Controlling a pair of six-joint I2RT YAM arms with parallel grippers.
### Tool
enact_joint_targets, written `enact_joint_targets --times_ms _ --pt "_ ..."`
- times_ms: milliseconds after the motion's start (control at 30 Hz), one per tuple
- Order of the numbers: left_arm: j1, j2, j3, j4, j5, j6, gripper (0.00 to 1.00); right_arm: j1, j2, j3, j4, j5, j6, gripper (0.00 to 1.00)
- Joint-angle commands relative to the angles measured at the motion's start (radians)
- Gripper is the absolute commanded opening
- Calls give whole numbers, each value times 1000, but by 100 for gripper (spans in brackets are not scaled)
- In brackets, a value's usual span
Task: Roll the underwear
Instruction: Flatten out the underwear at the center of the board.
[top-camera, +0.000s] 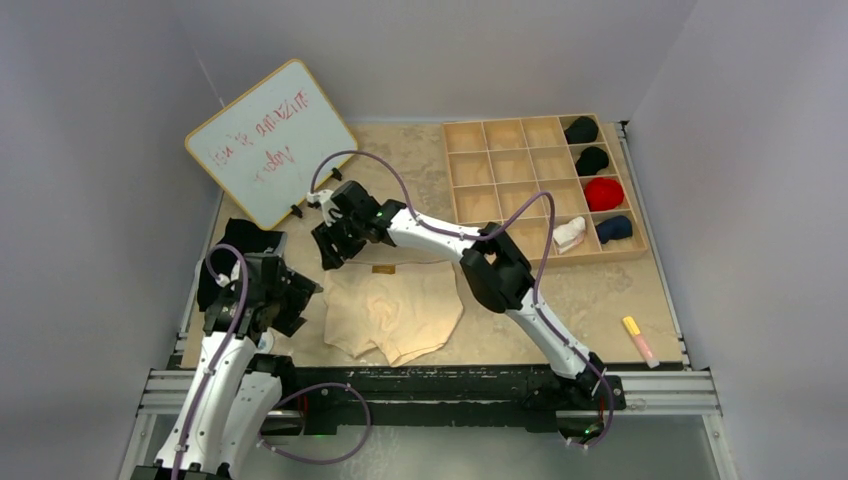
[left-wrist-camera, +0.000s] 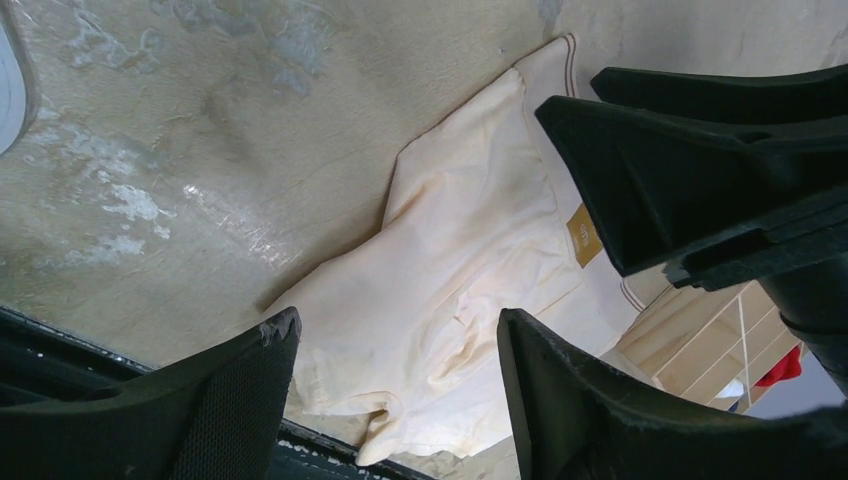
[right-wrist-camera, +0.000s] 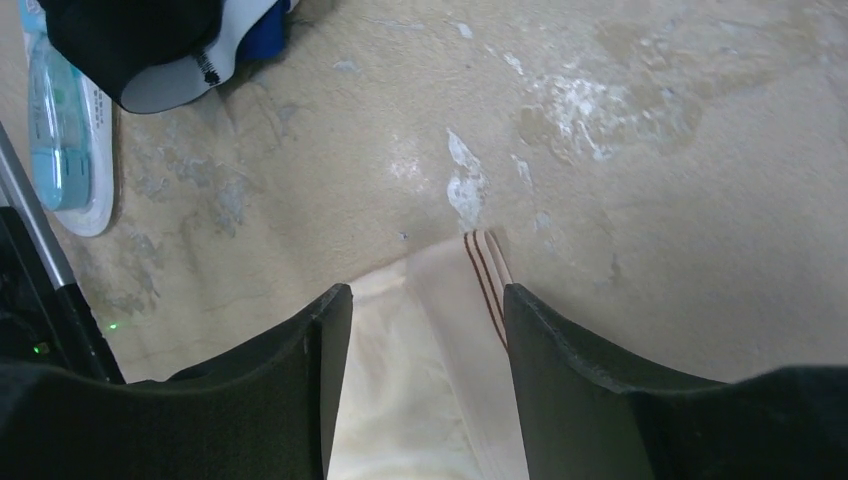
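Top view: the underwear (top-camera: 395, 308) lay flat on the table (top-camera: 600, 300), left of centre, with its waistband (top-camera: 425, 266) on the far side and the legs toward the bases; the right gripper (top-camera: 330, 245) reached across to the waistband's far-left corner; the left gripper (top-camera: 288, 300) sat just beside the cloth's left edge; the tray (top-camera: 510, 165) stood close by on the right.

Left wrist view: the left gripper's jaws stood spread, pinching nothing; the underwear showed in the gap between its fingers (left-wrist-camera: 240, 400), a little rumpled, with the label (left-wrist-camera: 583, 233) on the waistband beyond; the right gripper's black body filled the upper right.

Right wrist view: the right gripper's jaws were spread too, with the striped waistband corner (right-wrist-camera: 480, 265) lying on the table between them, not gripped.

I judged nothing had been rolled yet, and that the step in hand was taking hold of an edge to start the roll. To do it well I would bring each gripper down squarely over its own corner; pinch both layers together, not the top one alone; keep the two holds level so the first turn came out straight; and turn it over tightly, since a loose start would likely slacken the whole roll.
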Motion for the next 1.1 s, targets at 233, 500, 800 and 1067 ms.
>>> enact_joint_targets --times_ms 233,500,800,1067 --pt "9 -45 65 -27 -59 19 70 5 70 47 28 -81 -114 40" --pt "9 -38 66 -19 -54 31 70 5 48 66 13 -24 -122 40" --pt "8 -38 38 13 -31 29 71 6 -3 75 44 -17 -104 42" --pt "9 -41 41 12 -36 32 72 6 22 130 9 -4 -107 44"
